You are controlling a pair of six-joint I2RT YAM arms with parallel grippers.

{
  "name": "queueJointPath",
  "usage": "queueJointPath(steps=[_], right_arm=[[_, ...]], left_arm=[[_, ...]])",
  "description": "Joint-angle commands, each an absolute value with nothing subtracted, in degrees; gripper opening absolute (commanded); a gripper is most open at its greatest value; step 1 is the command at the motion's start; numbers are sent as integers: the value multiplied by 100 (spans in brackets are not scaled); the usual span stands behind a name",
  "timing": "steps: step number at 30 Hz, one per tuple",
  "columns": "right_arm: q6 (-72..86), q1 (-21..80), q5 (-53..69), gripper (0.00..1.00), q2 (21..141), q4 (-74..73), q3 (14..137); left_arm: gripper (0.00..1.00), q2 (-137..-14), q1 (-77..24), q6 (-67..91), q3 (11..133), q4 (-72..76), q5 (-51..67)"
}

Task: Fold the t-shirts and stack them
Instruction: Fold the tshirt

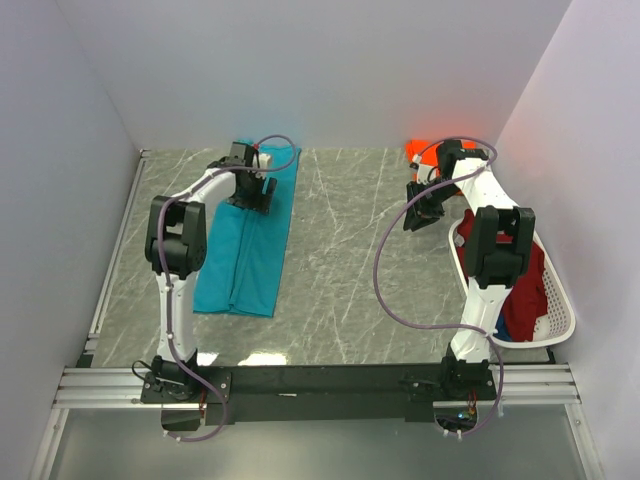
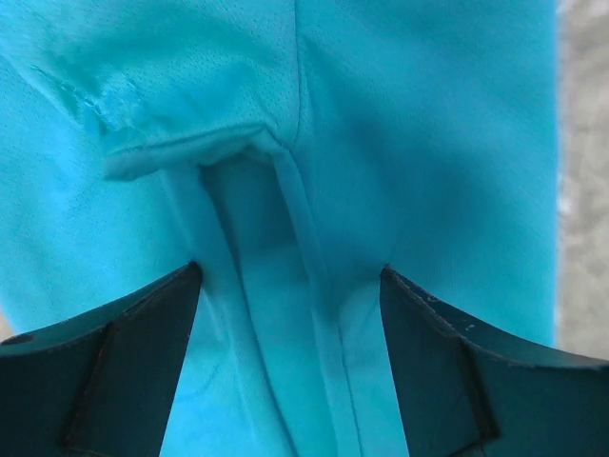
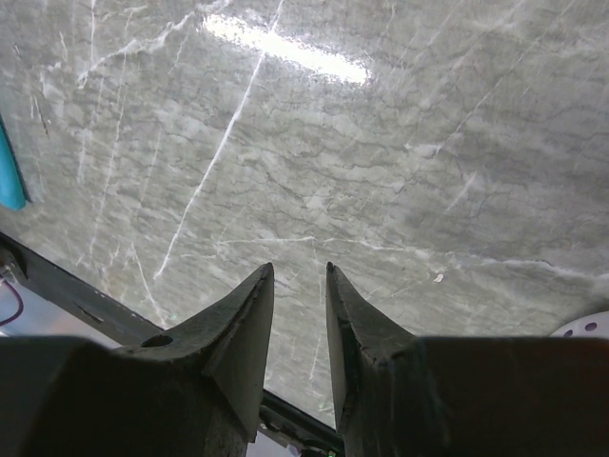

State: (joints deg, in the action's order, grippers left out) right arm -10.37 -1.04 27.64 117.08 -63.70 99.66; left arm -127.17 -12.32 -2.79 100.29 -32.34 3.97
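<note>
From above, the teal t-shirt [image 1: 245,265] is lying as a long folded strip along the table's [image 1: 350,250] left side, reaching toward the far edge. The left gripper [image 1: 252,190] is hovering over that far end. An orange t-shirt [image 1: 422,150] is sitting bunched at the far right corner, and dark red cloth [image 1: 520,305] is filling the white basket [image 1: 566,312] at the right edge. The right gripper [image 1: 420,215] is hanging near the orange one.

Only the left wrist view is showing the teal cloth's fine mesh weave, a stitched hem and a raised fold. Its fingers [image 2: 124,362] are standing wide apart, released.

The right wrist view is showing grey veined marble under dark fingers [image 3: 238,324] that are nearly together, gripping nothing.
</note>
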Motion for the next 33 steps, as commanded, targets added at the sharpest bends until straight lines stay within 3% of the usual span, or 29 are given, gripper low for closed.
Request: queueJointPath(steps=[1,9,22,28,33], right_arm=[[-1151,-158,2769,36,11478,-6354,9923],[-1178,-158,2777,36,11584,-6381,10028],[-1248,-228,2733,36,11558,-6354,9844],[-1292,-228,2733,36,11549,-6433,9879],[-1353,-220,2751,36,11470,-6495,9870]], left_arm=[[81,-12893,-1301,202,10318,-3094,97],[78,-13113,-1775,649,10020,-3041,105],[76,-13526,-2530,2566,10730,-3270,563],[79,-13439,-2602,2225,11091,-3444,203],[84,-11868,-2566,971,10101,-3041,-200]])
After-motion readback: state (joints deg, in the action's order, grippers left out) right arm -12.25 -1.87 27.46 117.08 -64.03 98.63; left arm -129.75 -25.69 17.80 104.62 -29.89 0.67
